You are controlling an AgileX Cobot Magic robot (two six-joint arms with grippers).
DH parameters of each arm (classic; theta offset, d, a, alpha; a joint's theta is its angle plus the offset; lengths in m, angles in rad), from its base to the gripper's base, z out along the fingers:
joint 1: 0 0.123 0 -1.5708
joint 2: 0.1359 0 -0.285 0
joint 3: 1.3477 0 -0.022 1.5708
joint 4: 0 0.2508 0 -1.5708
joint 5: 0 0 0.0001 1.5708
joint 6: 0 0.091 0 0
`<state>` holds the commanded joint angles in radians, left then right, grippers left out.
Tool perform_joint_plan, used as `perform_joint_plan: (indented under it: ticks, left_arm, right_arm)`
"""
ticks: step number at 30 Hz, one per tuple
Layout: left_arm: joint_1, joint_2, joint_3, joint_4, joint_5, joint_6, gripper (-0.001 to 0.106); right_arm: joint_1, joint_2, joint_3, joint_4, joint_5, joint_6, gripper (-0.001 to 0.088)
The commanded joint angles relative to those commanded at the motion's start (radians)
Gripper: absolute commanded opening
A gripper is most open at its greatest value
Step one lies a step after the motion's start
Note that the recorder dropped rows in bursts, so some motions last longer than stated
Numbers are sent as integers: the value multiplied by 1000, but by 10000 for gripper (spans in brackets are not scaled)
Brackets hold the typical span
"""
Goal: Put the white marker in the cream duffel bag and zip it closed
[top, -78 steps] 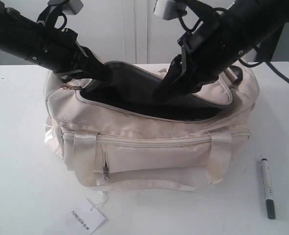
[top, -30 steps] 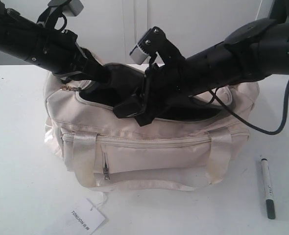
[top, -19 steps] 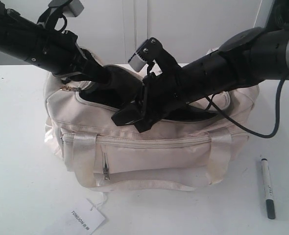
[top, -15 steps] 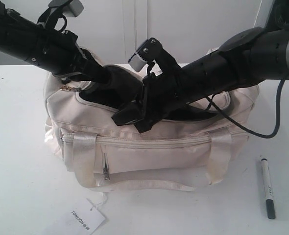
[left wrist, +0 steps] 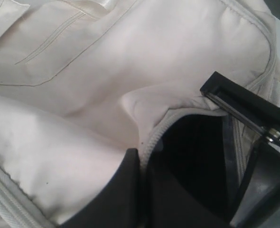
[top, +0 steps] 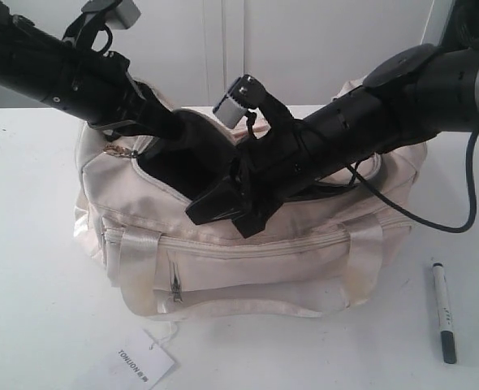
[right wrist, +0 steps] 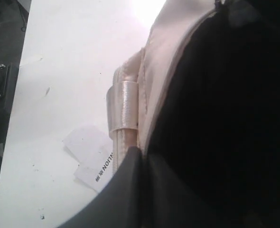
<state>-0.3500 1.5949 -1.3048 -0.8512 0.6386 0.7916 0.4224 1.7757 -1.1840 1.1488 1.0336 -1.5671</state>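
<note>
The cream duffel bag stands mid-table with its top unzipped and its dark lining showing. My left gripper is shut on the far-left zipper edge of the opening; the left gripper pinches the fabric between its pads. My right gripper reaches across the bag and is shut on the near rim of the opening, with the right gripper clamped on the cream edge beside a handle strap. The white marker lies on the table to the right of the bag, dark cap nearest me, untouched.
A white paper tag lies on the table in front of the bag and shows as the tag in the right wrist view. A metal ring pull hangs at the bag's left end. A cable loops from the right arm.
My right gripper has shut on the bag's near rim after moving down to it. The left arm and the marker have stayed put.
</note>
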Motion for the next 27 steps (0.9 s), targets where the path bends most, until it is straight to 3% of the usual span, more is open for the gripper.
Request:
perform_joint_plan:
  ticks: [11, 27]
  left_arm:
    - [0, 0, 0, 0, -111, 78, 0]
    - [0, 0, 0, -4, -465, 78, 0]
  right_arm:
    - [0, -28, 0, 2, 22, 0, 0]
    - [0, -33, 0, 2, 69, 0, 0]
